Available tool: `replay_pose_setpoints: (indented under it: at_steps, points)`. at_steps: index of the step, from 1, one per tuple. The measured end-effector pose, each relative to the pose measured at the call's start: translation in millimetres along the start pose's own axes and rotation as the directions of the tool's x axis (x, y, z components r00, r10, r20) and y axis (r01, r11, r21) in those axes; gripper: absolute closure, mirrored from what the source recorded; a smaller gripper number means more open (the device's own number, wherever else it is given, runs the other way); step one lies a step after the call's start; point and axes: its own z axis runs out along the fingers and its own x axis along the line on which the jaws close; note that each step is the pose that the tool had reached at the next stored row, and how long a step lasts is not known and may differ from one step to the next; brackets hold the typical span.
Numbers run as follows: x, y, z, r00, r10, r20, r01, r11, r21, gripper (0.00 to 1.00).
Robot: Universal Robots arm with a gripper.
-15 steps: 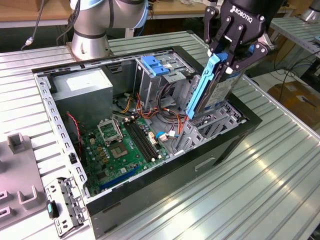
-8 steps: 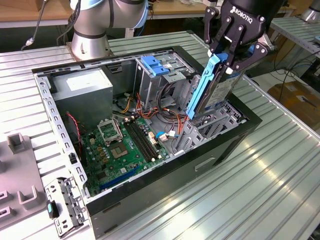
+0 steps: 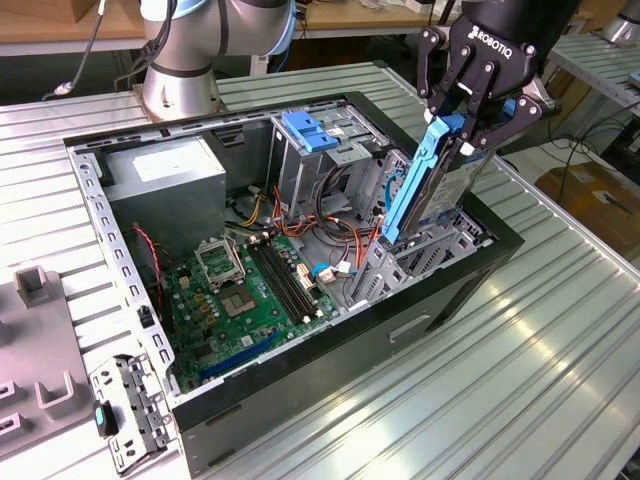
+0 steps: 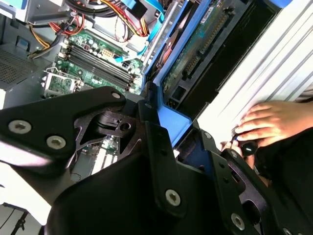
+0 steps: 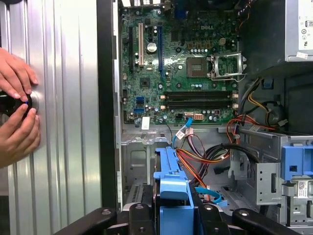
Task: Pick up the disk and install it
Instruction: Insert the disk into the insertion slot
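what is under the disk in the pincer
The pincer holds the disk tilted over the metal drive bay. The disk's lower end and the bay floor are hidden.

Arm base (image 3: 180,80): was a silver-grey metal cylinder, flaring towards its foot.
Gripper (image 3: 478,125): was matte black, with white lettering across its body.
Finger links (image 4: 161,161): were flat black hinged bars with rounded ends.
Screws (image 4: 172,197): were silver and round-headed, set at the pivots.
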Motion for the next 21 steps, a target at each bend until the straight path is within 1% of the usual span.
replay_pose_setpoints:
  at_steps: [6,9,13,15,21]
  points:
    - [-0.2,0.2,4.0,1.0,0.0,-0.0007,0.0,1.0,0.0,0.63]
    - [-0.1,2.4,5.9,1.0,0.0,-0.0005,0.0,1.0,0.0001,0.63]
    - [0.0,2.7,9.2,1.0,0.0,-0.0007,0.0,1.0,0.0,0.63]
    - [0.1,2.8,11.8,1.0,0.0,-0.0006,0.0,1.0,0.0,0.63]
    - [0.1,2.9,15.1,1.0,0.0,-0.0007,0.0,1.0,0.0,0.63]
